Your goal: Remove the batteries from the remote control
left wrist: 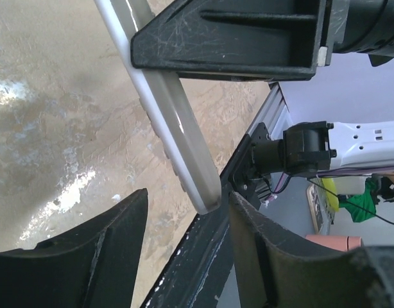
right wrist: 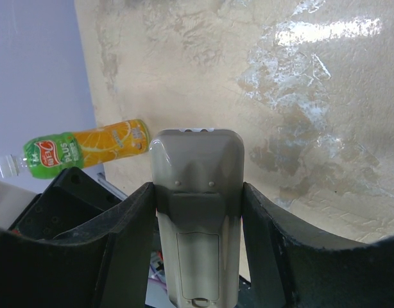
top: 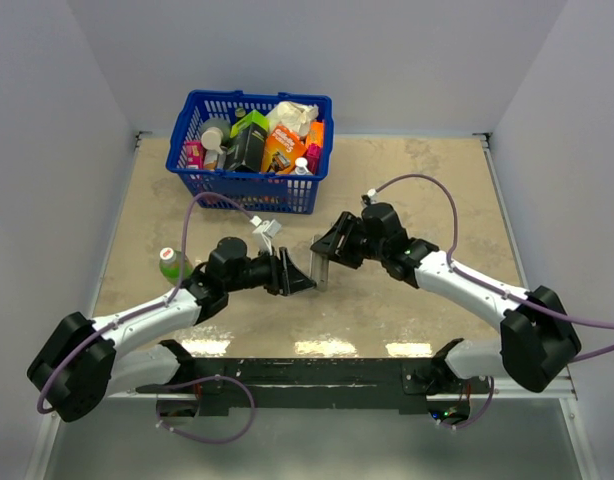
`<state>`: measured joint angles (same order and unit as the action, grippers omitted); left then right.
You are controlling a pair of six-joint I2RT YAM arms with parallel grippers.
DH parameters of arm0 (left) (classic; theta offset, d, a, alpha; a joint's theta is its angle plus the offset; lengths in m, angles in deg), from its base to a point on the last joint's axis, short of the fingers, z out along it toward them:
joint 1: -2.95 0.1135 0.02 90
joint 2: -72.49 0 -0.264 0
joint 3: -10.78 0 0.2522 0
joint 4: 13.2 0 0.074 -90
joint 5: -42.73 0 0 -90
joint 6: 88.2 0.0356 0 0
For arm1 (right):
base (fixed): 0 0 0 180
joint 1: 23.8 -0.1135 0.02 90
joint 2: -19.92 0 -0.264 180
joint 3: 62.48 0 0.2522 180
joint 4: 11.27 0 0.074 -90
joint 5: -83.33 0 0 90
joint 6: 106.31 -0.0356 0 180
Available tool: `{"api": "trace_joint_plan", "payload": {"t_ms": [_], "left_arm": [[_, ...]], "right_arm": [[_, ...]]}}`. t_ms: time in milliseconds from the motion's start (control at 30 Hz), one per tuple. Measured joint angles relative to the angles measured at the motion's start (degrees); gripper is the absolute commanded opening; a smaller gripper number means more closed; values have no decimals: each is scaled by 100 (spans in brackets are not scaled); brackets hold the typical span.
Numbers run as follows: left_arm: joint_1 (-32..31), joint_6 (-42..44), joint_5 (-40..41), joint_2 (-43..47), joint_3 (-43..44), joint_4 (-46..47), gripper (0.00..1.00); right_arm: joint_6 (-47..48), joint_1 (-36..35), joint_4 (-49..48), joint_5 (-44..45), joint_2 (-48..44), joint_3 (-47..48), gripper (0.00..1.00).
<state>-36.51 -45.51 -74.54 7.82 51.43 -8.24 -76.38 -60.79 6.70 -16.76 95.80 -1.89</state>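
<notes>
The remote control (top: 320,264) is held up off the table between the two arms. My right gripper (top: 330,252) is shut on it. In the right wrist view the fingers clamp the remote's (right wrist: 197,212) two sides, and its grey back faces the camera with the battery cover (right wrist: 198,260) in place. The batteries are hidden. My left gripper (top: 305,279) is open, its fingers either side of the remote's lower end (left wrist: 200,186) without touching it. The remote's narrow side shows in the left wrist view.
A blue basket (top: 249,187) full of packets and bottles stands at the back left. An orange juice bottle (top: 170,262) stands on the table left of my left arm; it also shows in the right wrist view (right wrist: 88,147). The table's front edge (left wrist: 203,256) is well in front of the remote.
</notes>
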Motion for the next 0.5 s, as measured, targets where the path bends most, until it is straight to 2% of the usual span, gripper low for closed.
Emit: {"api": "trace_joint_plan", "payload": {"t_ms": [267,500], "left_arm": [[-22,-168,-111,-101,-140,341,61],[-44,-186,-166,-229,-140,560,56]], "right_arm": [[0,0,0,0,-142,-35,32],[-4,0,-4,0,-170,-35,32]]}}
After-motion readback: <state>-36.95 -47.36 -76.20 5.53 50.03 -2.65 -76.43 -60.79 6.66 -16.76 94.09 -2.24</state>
